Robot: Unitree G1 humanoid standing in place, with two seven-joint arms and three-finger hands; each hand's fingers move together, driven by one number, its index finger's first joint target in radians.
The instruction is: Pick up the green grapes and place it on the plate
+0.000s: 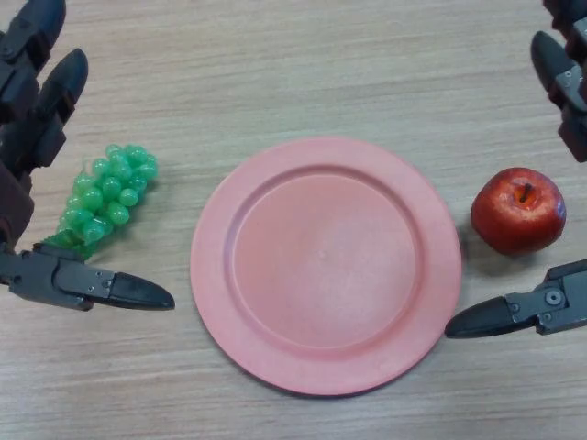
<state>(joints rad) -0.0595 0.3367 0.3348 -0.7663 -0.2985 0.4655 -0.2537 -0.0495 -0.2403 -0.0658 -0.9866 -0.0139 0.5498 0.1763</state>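
Note:
A bunch of green grapes (108, 195) lies on the wooden table, left of a pink plate (275, 174) that holds nothing. My left hand (37, 119) is at the left edge, open, with its straight fingers above the grapes and its thumb (101, 287) below them; the grapes lie in the gap between. I cannot tell whether the hand touches them. My right hand (561, 73) is at the right edge, open, with its thumb (523, 310) low.
A red apple (518, 209) sits on the table right of the plate, between my right hand's fingers and thumb. The wooden table (303, 64) extends beyond the plate.

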